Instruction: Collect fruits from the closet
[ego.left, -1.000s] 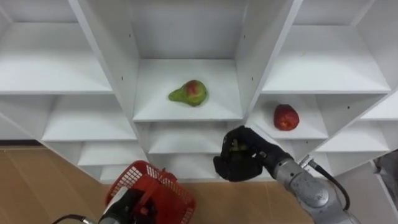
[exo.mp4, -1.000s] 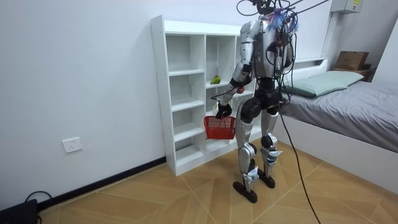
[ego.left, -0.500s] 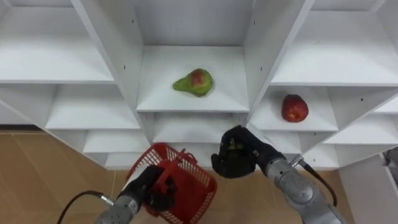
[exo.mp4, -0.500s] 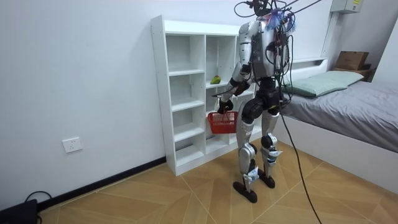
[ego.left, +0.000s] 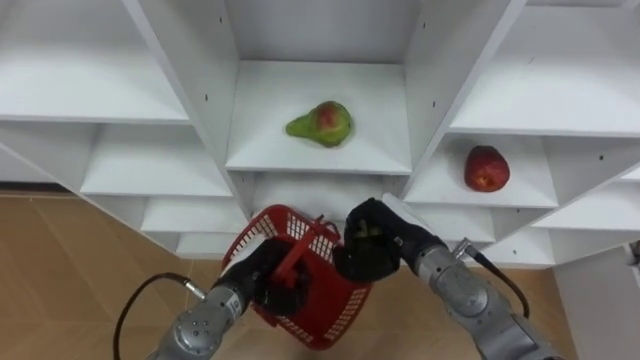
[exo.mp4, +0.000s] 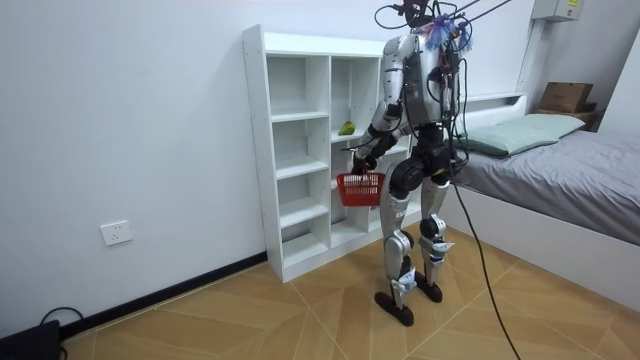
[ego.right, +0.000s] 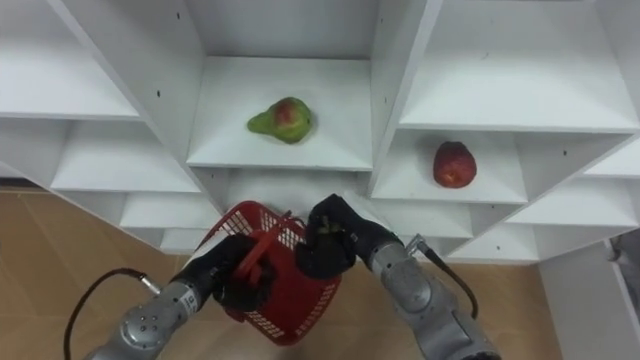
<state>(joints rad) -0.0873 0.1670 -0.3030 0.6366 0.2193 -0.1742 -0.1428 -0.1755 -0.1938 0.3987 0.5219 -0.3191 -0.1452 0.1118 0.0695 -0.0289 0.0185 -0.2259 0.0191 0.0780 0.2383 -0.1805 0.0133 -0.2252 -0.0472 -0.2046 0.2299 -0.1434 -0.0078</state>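
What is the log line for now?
left robot hand: holds red basket | right robot hand: green fruit by basket | shelf: pear, apple

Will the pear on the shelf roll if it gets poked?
Probably it would wobble in a curve, not roll straight: the pear lies on its side, fat at one end, narrow at the other. Its skin looks smooth, so a loose hold might slip. It lies back from the edge of the shelf, so a gentle poke likely won't drop it.

We list a bed (exo.mp4: 585, 185) with grey cover and pale green pillow (exo.mp4: 515, 131) at the room view's right, a cardboard box (exo.mp4: 565, 97) behind it, a wall socket (exo.mp4: 116, 233), and a herringbone wood floor (exo.mp4: 250, 320).
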